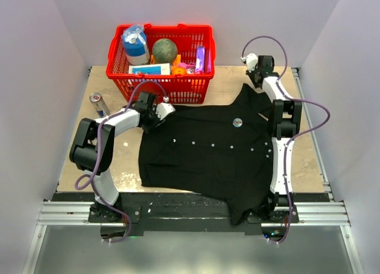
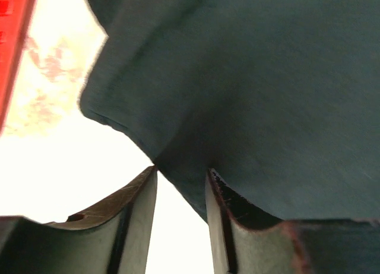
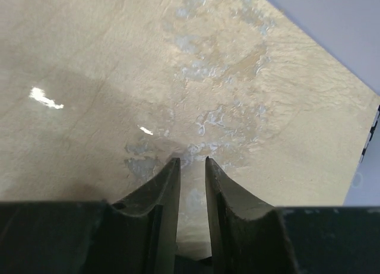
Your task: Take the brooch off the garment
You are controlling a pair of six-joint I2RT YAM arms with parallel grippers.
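So the brooch (image 1: 237, 123) is sitting on the garment (image 1: 202, 149), up near the collar end on the right half. From the top view it's just a small silvery dot, too small to see how it's fastened. The black shirt is spread flat on the surface (image 1: 122, 158) with a row of tiny white buttons (image 1: 214, 145) running across it. Its near right corner droops over the front edge by the right arm's base, so that bit is partly out of sight. The left hand (image 2: 181, 170) is at the shirt's far left corner, well away from the brooch. In its wrist view the cloth edge dips down between the two fingertips and looks puckered toward them, but there's a bright gap lower down between the fingers. I honestly can't tell if it's really pinching the fabric or just has it sitting there. That view is blurry and the brooch isn't in it at all. The right hand (image 3: 192, 161) is off at the far right corner, over bare scuffed surface. Its fingers are only a narrow slit apart with nothing between them, and only a bit of the shirt, not the brooch, shows at the bottom edge of its camera view. A red basket (image 1: 160, 87) at the back holds a jumble of stuff I can't properly name, and a can (image 1: 98, 104) stands to its left, near the left arm.
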